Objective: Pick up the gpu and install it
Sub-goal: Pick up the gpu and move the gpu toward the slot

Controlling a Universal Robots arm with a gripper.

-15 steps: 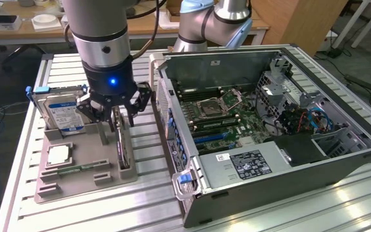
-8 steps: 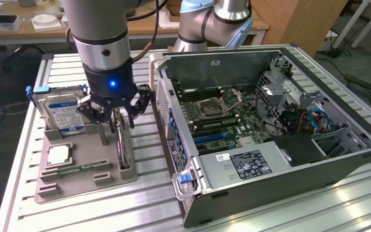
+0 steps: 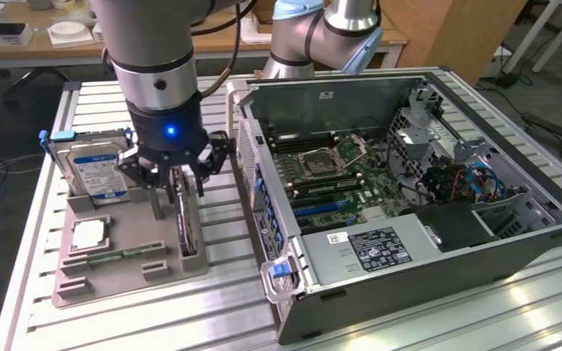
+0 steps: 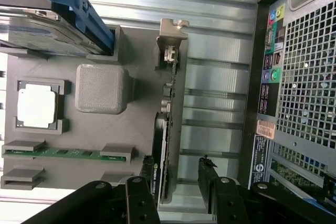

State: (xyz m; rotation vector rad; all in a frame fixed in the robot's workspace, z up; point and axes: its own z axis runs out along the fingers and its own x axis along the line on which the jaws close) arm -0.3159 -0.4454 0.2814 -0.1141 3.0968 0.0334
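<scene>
gpu (image 3: 185, 225) (image 4: 168, 124): thin dark card, standing on its long edge in the slot along the side of the tray nearest the computer case, its silvery end bracket at the end away from the jaws in the wrist view. Not lifted; seated in its slot.

Jaws: spread wide, lowered over the gpu with one finger (image 3: 172, 191) (image 4: 143, 195) on the tray side and the other toward the case. A clear gap shows at the case-side finger; nothing is gripped.

Tray (image 3: 115, 274) (image 4: 137, 61): grey moulded holder on the counter (image 3: 213, 314). Contents:
- hard drive (image 3: 91, 172) (image 4: 47, 30), silver with blue label and blue carrier, upright in the end slot;
- processor chip (image 3: 88, 234) (image 4: 35, 106), flat in a square recess;
- memory stick (image 3: 115, 257) (image 4: 58, 152), green, lying between two grey clips;
- gpu, as above.

Computer case (image 3: 515, 241) (image 4: 310, 77): lying on its side just beside the tray, side panel off. Contents: green motherboard (image 3: 345, 179) with bare processor socket, cabling, and a silvery grey labelled box.
</scene>
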